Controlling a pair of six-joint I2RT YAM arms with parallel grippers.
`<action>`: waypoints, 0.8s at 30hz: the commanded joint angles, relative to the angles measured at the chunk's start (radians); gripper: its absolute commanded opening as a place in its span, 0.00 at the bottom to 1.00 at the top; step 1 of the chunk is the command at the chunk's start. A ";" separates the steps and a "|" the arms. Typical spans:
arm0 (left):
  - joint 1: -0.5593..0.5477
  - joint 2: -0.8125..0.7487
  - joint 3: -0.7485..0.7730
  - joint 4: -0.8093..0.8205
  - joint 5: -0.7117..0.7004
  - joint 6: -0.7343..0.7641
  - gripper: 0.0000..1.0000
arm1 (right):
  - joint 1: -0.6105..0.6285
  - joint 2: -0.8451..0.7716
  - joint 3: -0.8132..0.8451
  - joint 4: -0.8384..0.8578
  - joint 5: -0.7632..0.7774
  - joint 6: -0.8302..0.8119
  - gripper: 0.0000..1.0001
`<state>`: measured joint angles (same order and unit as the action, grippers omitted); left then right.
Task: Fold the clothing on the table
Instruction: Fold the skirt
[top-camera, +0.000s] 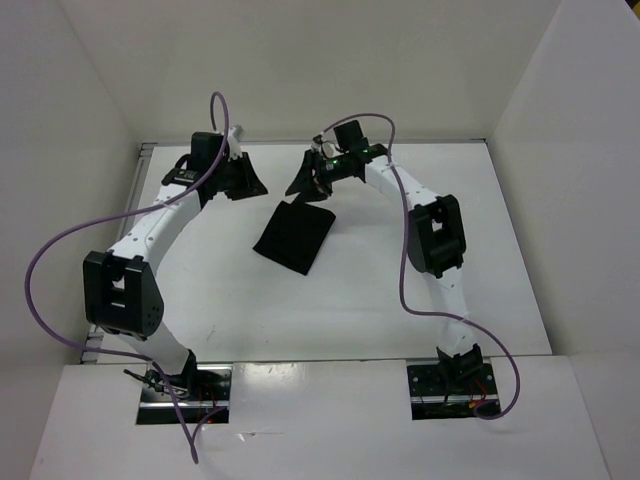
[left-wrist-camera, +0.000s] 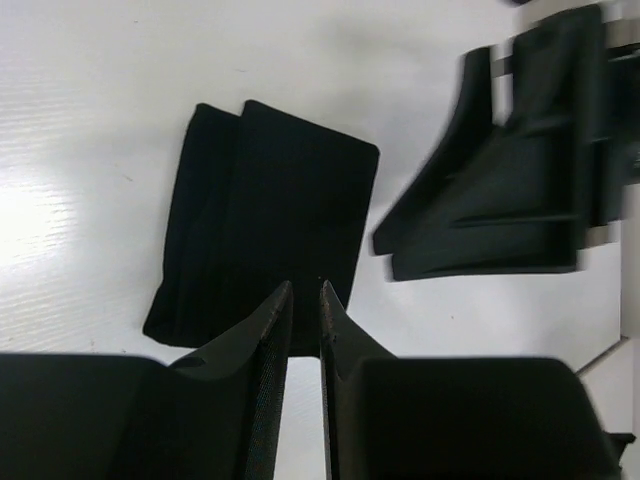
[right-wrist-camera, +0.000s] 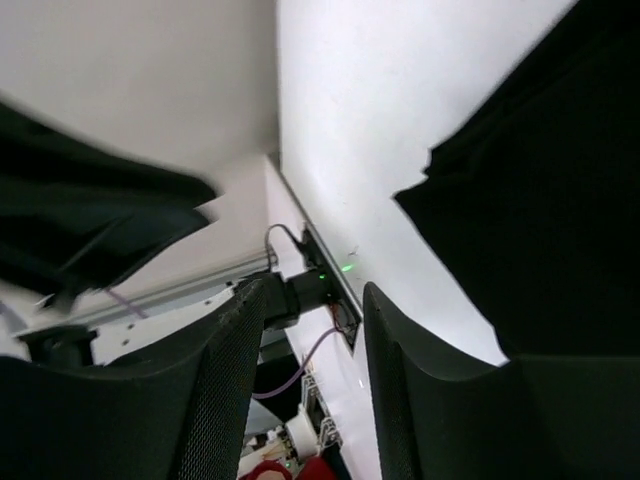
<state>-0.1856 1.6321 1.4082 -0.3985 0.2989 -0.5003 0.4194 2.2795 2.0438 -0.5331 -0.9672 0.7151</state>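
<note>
The clothing (top-camera: 293, 238) is a plain black garment lying folded into a compact rectangle on the white table (top-camera: 200, 290), a little behind its middle. In the left wrist view the clothing (left-wrist-camera: 265, 215) lies flat with layered edges along its left side. My left gripper (top-camera: 248, 188) hovers just behind and to the left of it; its fingers (left-wrist-camera: 305, 285) stand a narrow gap apart with nothing between them. My right gripper (top-camera: 303, 185) hangs over the garment's far edge, open and empty (right-wrist-camera: 313, 290). The clothing (right-wrist-camera: 560, 200) fills the right of the right wrist view.
White walls enclose the table at the back and on both sides. A metal rim (top-camera: 140, 170) runs along the table's left edge. Purple cables (top-camera: 60, 240) loop off both arms. The two arm bases (top-camera: 185, 385) sit at the near edge. The right gripper (left-wrist-camera: 500, 190) hangs close beside the left one.
</note>
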 joint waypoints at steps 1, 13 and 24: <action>0.005 -0.017 0.008 0.023 0.107 0.043 0.24 | 0.026 0.022 0.039 -0.090 0.108 -0.032 0.49; 0.005 0.287 -0.063 0.064 0.455 0.063 0.09 | -0.137 -0.265 -0.367 -0.061 0.403 -0.011 0.06; 0.063 0.314 -0.183 -0.080 0.039 0.010 0.02 | -0.176 -0.468 -0.599 -0.004 0.403 -0.002 0.11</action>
<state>-0.1196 1.9530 1.2369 -0.4210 0.4690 -0.4797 0.2504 1.9163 1.4620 -0.5900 -0.5758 0.7132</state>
